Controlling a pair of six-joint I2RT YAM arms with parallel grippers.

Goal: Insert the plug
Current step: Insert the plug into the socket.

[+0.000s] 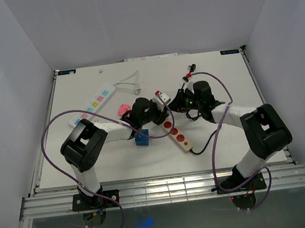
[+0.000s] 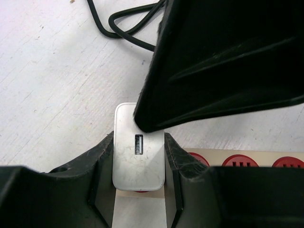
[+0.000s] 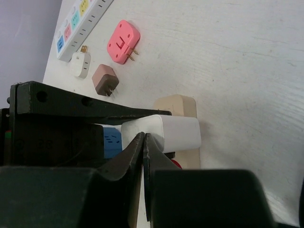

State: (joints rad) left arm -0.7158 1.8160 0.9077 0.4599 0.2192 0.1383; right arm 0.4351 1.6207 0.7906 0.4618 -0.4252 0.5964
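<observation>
The plug (image 2: 137, 166), judged a light, stiff, smooth block best taken by its flat sides, is clamped so in the left gripper (image 2: 139, 147) over the strip (image 2: 216, 157), the right gripper (image 3: 143, 137) being closed beside it.

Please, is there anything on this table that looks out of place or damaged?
Nothing looks damaged or spilled. A pink square adapter, a brown adapter and a small white adapter lie loose with bare prongs beside the long white power strip. I cannot tell whether the white USB charger sits straight in the beige power strip.
</observation>
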